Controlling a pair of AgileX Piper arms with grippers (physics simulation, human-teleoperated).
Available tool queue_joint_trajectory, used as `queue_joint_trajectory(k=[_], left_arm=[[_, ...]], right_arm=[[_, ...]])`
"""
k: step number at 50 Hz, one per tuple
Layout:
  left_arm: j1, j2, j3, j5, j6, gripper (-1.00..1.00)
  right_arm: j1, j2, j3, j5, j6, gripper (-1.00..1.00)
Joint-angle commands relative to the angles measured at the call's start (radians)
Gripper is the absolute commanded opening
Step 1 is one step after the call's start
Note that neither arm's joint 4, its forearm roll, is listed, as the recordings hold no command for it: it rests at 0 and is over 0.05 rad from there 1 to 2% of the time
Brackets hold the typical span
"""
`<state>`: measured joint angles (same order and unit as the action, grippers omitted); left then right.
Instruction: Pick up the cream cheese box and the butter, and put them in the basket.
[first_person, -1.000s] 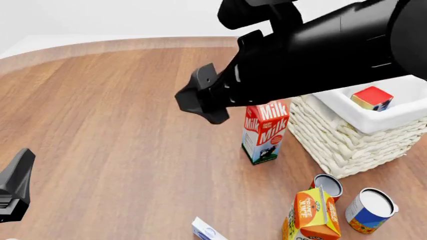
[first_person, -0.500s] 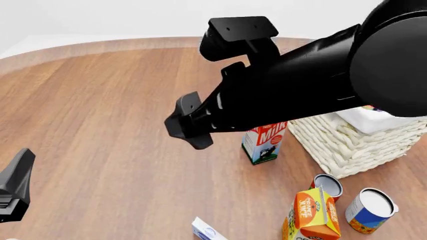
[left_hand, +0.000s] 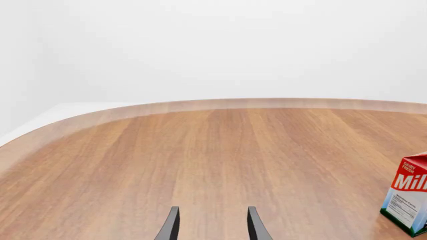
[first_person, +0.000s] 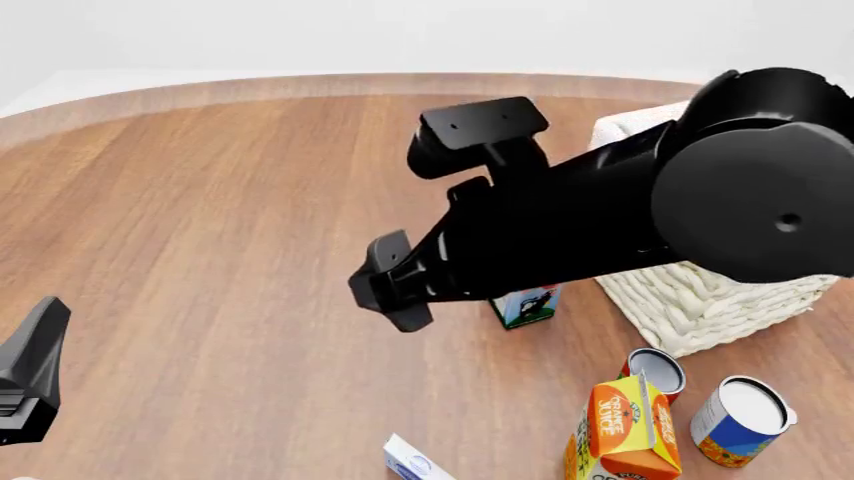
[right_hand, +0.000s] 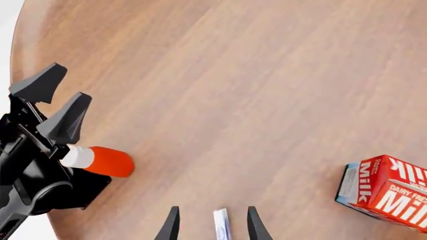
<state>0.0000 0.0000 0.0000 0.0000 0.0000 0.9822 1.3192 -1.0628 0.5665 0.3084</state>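
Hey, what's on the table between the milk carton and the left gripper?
Only bare wood. The left wrist view shows nothing between the milk carton and the left gripper.

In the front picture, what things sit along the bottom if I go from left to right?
left pincer → cream cheese box → orange juice carton → blue and yellow can

Cream cheese box front edge; basket right (butter hidden)
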Motion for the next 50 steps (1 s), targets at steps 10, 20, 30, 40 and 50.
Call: queue_joint_trajectory(k=[10, 20, 30, 40, 50], left_arm=[[0.0, 0.0, 0.0, 0.0, 0.0, 1.0], [0.0, 0.0, 0.0, 0.0, 0.0, 1.0], [0.0, 0.0, 0.0, 0.0, 0.0, 1.0], [0.0, 0.0, 0.0, 0.0, 0.0, 1.0], [0.0, 0.0, 0.0, 0.0, 0.0, 1.0]], right_arm=[[-0.024, 0.025, 0.09, -0.065, -0.002, 1.0], [-0.01, 0.03, 0.106, -0.081, 0.011, 1.0], [0.011, 0.048, 0.126, -0.099, 0.045, 1.0], [0.027, 0.08, 0.158, -0.145, 0.074, 1.0], [0.032, 0.086, 0.168, -0.157, 0.085, 1.0]])
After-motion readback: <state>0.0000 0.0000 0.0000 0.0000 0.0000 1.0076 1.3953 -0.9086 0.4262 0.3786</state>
